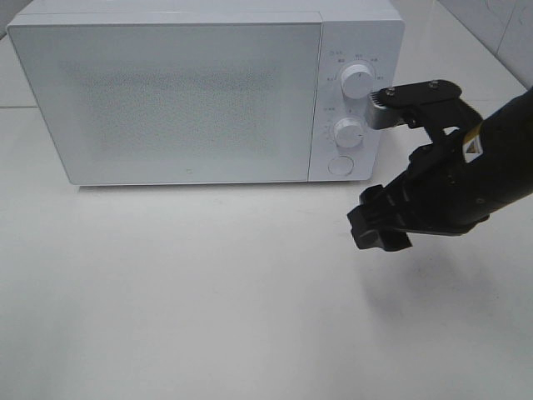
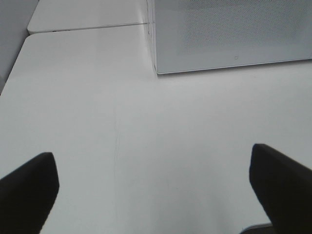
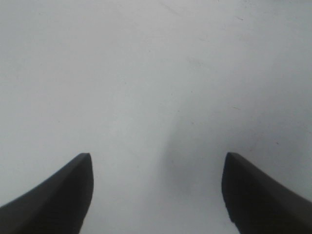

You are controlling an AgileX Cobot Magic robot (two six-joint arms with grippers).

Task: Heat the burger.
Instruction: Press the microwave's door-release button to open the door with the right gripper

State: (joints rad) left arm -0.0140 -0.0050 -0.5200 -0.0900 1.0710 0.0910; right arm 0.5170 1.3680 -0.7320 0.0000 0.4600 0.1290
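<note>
Markings around the microwave's (image 1: 350,25) dials (image 1: 358,76) are too small to read. Its closed door (image 1: 166,100) hides the inside, and the burger shows nowhere. In front of the microwave, the left gripper (image 2: 152,156) and right gripper (image 3: 157,157) both gape wide, empty.

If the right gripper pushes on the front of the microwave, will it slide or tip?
The microwave looks wide and low, so it probably would not tip. It seems heavy, yet the white table looks smooth, so a hard push might slide it slightly. Its flat door offers little to grip.
</note>
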